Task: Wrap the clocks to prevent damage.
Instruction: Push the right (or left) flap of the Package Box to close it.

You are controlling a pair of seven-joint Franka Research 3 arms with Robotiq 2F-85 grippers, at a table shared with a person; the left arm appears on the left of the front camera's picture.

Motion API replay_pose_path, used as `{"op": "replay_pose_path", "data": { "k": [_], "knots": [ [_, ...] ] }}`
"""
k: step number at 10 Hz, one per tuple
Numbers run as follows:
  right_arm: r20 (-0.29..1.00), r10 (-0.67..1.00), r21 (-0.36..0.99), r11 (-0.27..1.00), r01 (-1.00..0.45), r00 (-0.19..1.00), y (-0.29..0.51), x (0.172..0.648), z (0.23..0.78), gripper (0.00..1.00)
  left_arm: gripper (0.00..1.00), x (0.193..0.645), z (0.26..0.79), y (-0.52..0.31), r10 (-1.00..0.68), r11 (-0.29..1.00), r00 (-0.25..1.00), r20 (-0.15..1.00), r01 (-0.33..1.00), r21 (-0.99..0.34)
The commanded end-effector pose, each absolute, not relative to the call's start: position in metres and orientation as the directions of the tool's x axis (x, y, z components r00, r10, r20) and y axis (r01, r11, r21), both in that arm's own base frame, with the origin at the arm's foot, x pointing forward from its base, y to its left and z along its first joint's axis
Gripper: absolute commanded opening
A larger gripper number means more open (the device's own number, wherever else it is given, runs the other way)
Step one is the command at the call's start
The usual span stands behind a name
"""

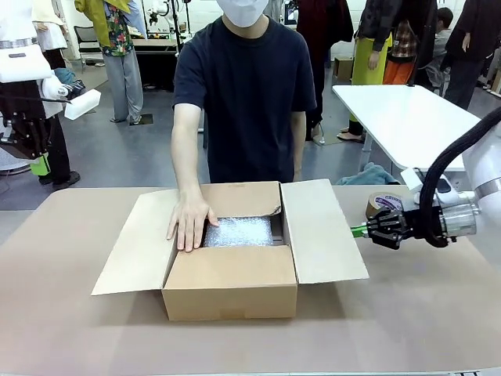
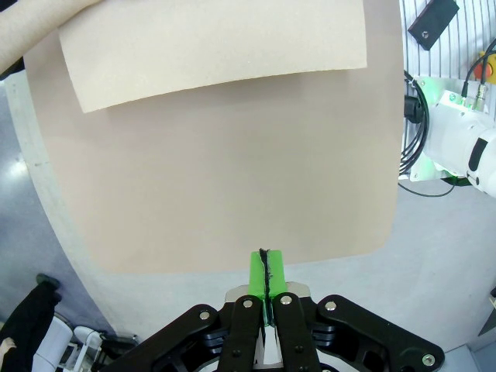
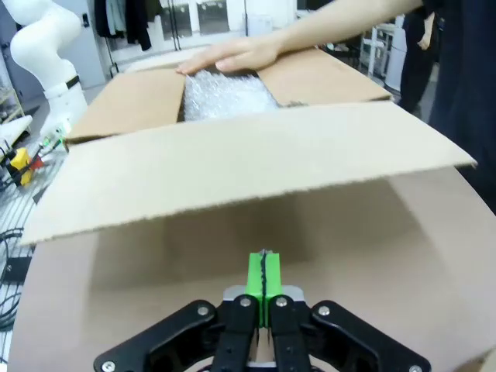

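- Step in hand (est.): late packing. The box (image 1: 231,290) sits open mid-table (image 1: 63,329), side flaps spread. Wrap (image 1: 239,233) (bubble type) lies inside, in the open middle.
- Clocks: prob. in the box under the wrap; hidden, cannot confirm.
- Person's hand (image 1: 190,222): flat, palm down, on the box's left inner edge, fingertips at the wrap's edge.
- R gripper (image 1: 358,231): low over the table, just beside the outer edge of the right flap (image 1: 322,231) and pointing at it. Fingers together, nothing between them.
- L gripper (image 1: 39,166): raised, well apart from the box, off the table's left side. Fingers together, empty.
- Next move (est.): fold the flaps shut over the wrap. The R gripper is placed to lift the right flap; this calls for contact under the flap's edge w/ closed fingers, then a push up and inward. The hand should clear the opening first.
- Tape (image 1: 382,204): on the table near the R gripper; prob. for sealing.
- Hidden/unclear:
  - box interior below the wrap, incl. no. of clocks;
  - whether the wrap encloses the contents or only covers them;
  - the tape, partly blocked by the R gripper;
  - the L arm, cut off at the frame's edge.
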State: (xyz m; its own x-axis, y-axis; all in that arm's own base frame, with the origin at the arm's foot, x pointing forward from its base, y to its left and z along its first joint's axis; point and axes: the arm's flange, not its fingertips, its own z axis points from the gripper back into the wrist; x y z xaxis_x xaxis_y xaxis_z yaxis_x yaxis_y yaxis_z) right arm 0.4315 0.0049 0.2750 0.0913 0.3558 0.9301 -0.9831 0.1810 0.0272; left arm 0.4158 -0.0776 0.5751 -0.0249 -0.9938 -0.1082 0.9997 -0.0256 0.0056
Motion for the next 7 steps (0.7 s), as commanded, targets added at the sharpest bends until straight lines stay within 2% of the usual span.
{"op": "replay_pose_path", "data": {
  "k": [1, 2, 4, 7],
  "knots": [
    [0.964, 0.253, 0.045, 0.15, -0.988, 0.083, 0.021, 0.44, 0.265, 0.01, 0.0, 0.415, 0.576, -0.079, -0.996, -0.002, -0.001, -0.095, 1.0, 0.008],
    [0.978, 0.187, 0.068, 0.135, -0.988, 0.093, 0.028, 0.442, 0.265, 0.01, 0.0, 0.415, 0.576, -0.079, -0.996, -0.002, -0.001, -0.095, 1.0, 0.008],
    [0.993, 0.107, 0.032, 0.121, -0.992, 0.045, 0.041, 0.443, 0.277, 0.01, 0.0, 0.415, 0.576, -0.079, -0.996, -0.002, -0.001, -0.095, 1.0, 0.008],
    [0.992, 0.123, -0.036, 0.107, -0.994, -0.023, 0.071, 0.448, 0.288, 0.01, 0.0, 0.415, 0.576, -0.079, -0.996, -0.002, -0.001, -0.095, 1.0, 0.008]
  ]
}}
